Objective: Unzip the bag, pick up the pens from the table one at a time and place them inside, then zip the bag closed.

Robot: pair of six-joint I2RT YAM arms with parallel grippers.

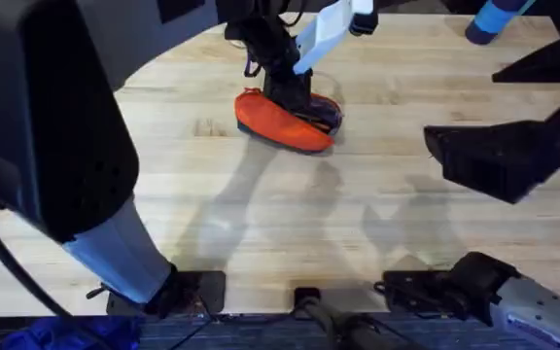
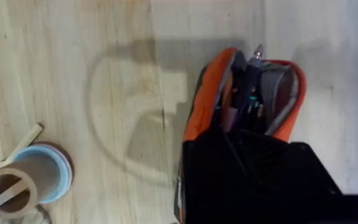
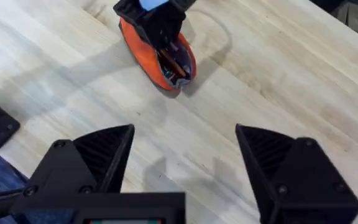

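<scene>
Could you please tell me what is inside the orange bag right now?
The bag is unzipped; dark pens stand in its opening. The left end effector covers its lower part, hiding how many.

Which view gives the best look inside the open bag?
The left wrist view: the bag gapes toward the camera, pens visible inside. Overhead, the left hand covers the opening. The right wrist view shows the mouth from farther off.

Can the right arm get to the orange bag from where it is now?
Probably yes, partly. The right gripper is open, with bare table between it and the bag. But the left gripper is at the bag's open top, so only the near side looks free.
</scene>
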